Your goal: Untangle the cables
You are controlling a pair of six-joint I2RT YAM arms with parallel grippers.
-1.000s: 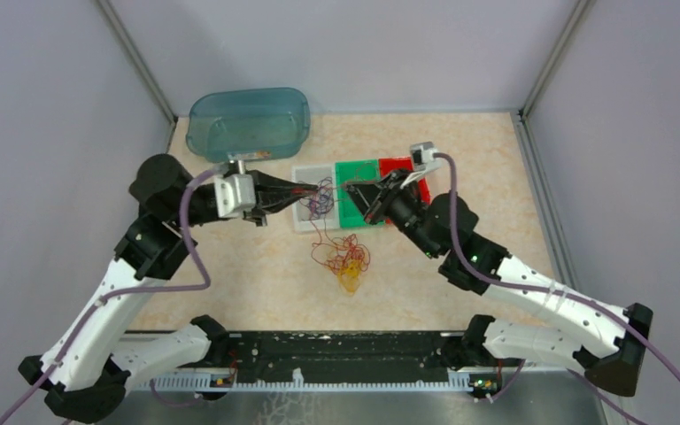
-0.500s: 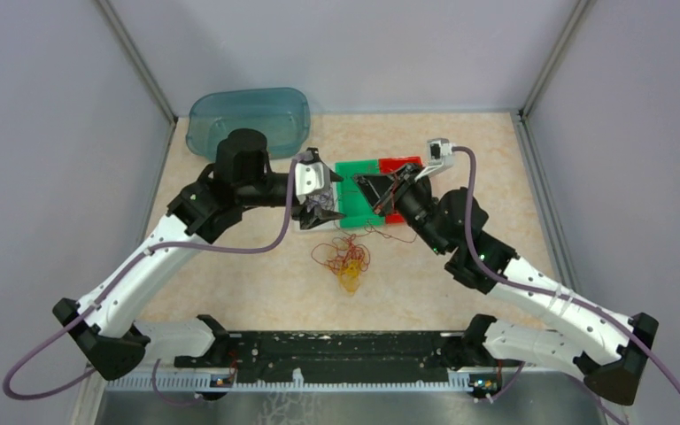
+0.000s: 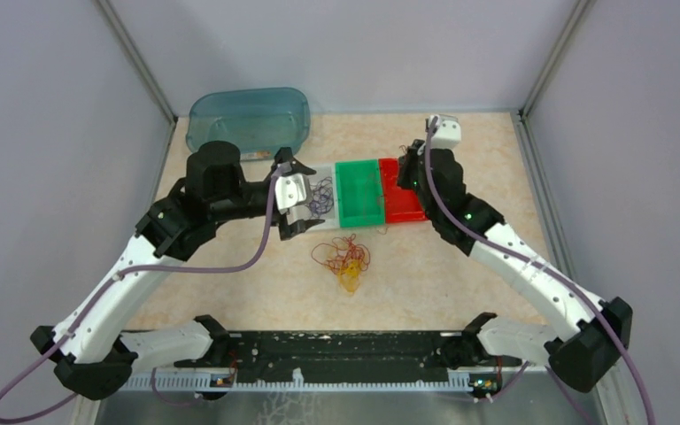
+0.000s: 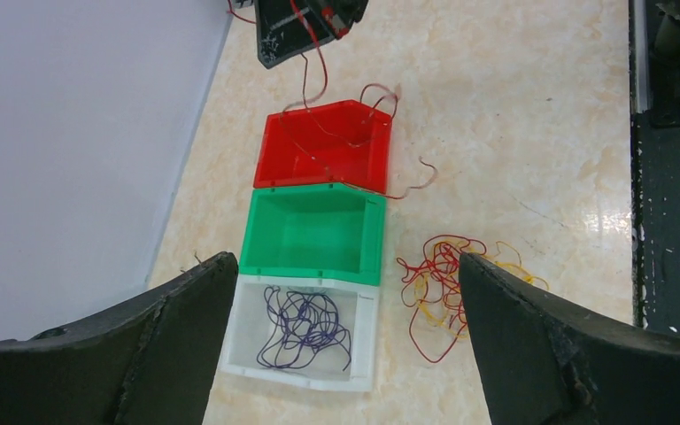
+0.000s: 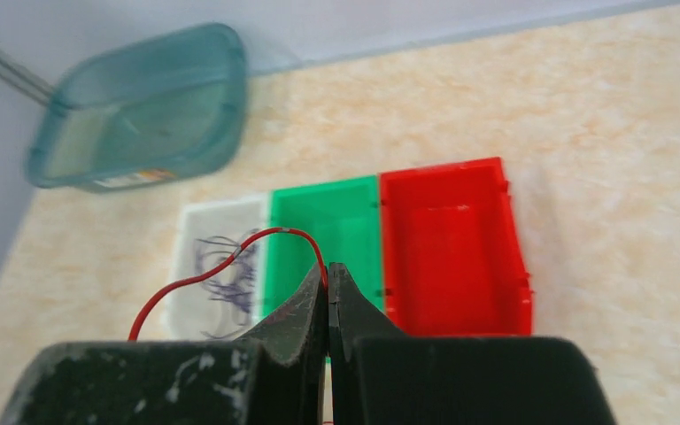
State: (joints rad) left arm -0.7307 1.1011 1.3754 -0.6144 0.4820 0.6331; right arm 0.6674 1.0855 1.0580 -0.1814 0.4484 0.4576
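Arching from right tool's (image 5: 328, 270) pinch: red cable (image 5: 274, 232).

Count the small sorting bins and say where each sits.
3, in a touching row: white bin at the left end, holding a purple cable; green bin in the middle, empty; red bin at the right end. None looks hidden.

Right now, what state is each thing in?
Left fingers: open, empty.
Right fingers: shut on red cable.
Purple cable: loose in white bin.
Green bin: empty.
Red bin: held cable trails across it.
Red-yellow tangle: lying on table.
Teal tub: upright, looks empty.
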